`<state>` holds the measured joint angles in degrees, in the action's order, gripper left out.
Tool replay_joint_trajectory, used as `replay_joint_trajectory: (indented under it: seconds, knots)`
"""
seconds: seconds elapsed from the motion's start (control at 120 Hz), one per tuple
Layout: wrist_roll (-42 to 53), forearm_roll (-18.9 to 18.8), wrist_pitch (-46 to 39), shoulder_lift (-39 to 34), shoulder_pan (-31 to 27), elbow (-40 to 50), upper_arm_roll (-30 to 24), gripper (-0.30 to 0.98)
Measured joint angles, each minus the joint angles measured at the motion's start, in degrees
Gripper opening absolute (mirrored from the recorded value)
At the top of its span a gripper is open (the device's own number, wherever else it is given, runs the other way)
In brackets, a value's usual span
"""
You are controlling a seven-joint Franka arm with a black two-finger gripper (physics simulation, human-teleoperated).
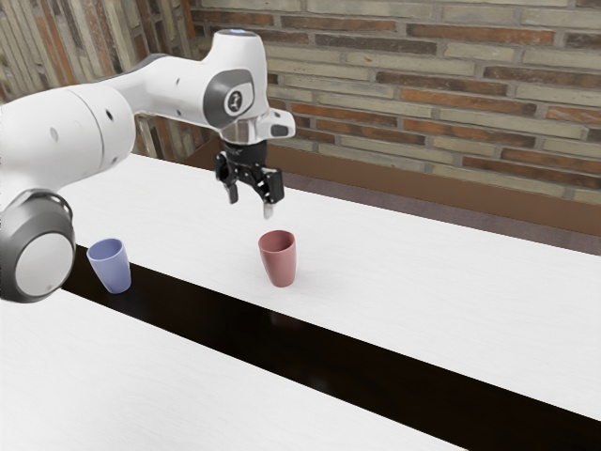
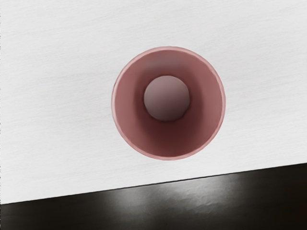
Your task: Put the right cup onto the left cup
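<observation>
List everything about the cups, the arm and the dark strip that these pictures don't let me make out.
- Inside floor of the blue cup: exterior view, hidden by its near wall.
- Base of the arm: exterior view, cut off by the left edge.
- Mark on the arm's upper joint: exterior view, too small to read.
- Right end of the dark strip: exterior view, cut off by the edge.

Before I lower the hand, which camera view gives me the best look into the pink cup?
The wrist view: it looks nearly straight down into the pink cup, showing the whole rim and the round bottom inside. The exterior view shows its tapering outer side and part of the inside, with the open hand higher up.
</observation>
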<state>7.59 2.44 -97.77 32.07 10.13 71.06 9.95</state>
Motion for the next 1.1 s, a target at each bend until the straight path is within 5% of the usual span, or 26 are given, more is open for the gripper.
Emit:
replay_joint_trajectory:
  seconds: [0.158,1.1]
  knots:
    - [0.0,0.0,2.3,4.1,-0.9,-5.8,-0.7,0.69]
    - [-0.1,0.1,-7.0,11.3,-3.2,-5.3,-2.1,0.69]
